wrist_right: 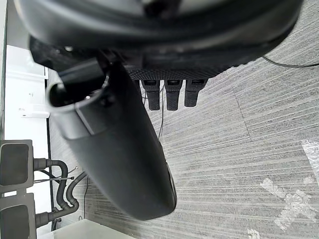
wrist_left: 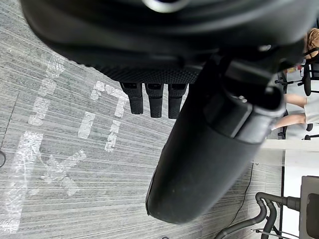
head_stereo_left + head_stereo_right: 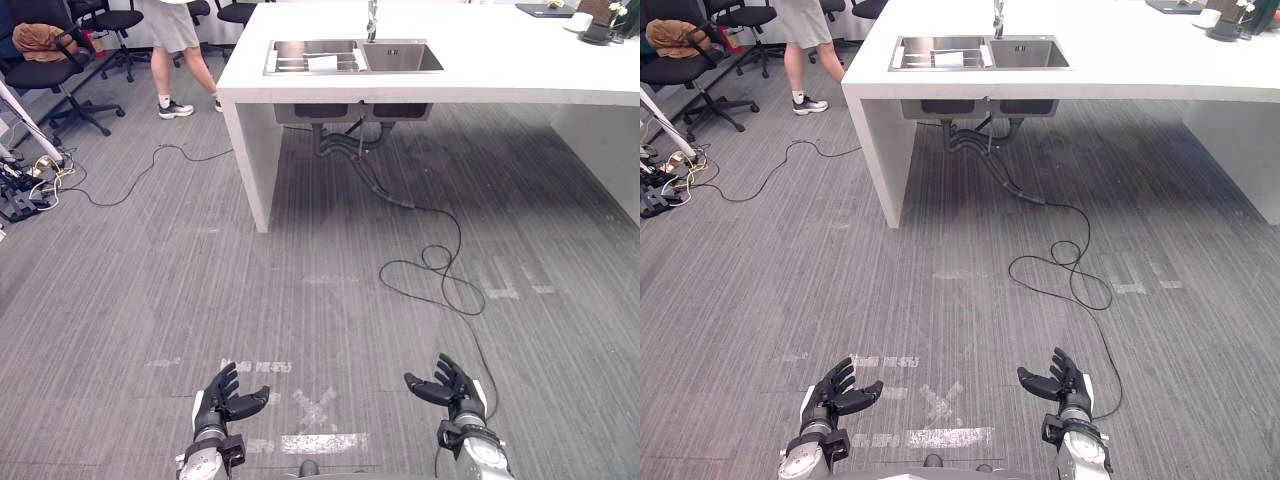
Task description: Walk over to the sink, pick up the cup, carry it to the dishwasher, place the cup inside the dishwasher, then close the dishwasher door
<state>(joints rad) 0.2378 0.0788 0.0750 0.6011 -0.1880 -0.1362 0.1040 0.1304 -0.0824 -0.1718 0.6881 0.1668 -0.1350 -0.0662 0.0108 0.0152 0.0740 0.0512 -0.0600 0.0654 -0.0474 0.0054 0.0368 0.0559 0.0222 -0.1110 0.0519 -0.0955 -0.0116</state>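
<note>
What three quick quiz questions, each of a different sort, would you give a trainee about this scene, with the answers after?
1. True or false: the left robot hand is holding a cup.
2. Where is the sink? A) set into the white counter; B) standing on the floor; C) resting on a chair.
3. Fill the gap: the right robot hand hangs low over the floor, empty, with its fingers ____.
Key: 1 false; 2 A; 3 open.
</note>
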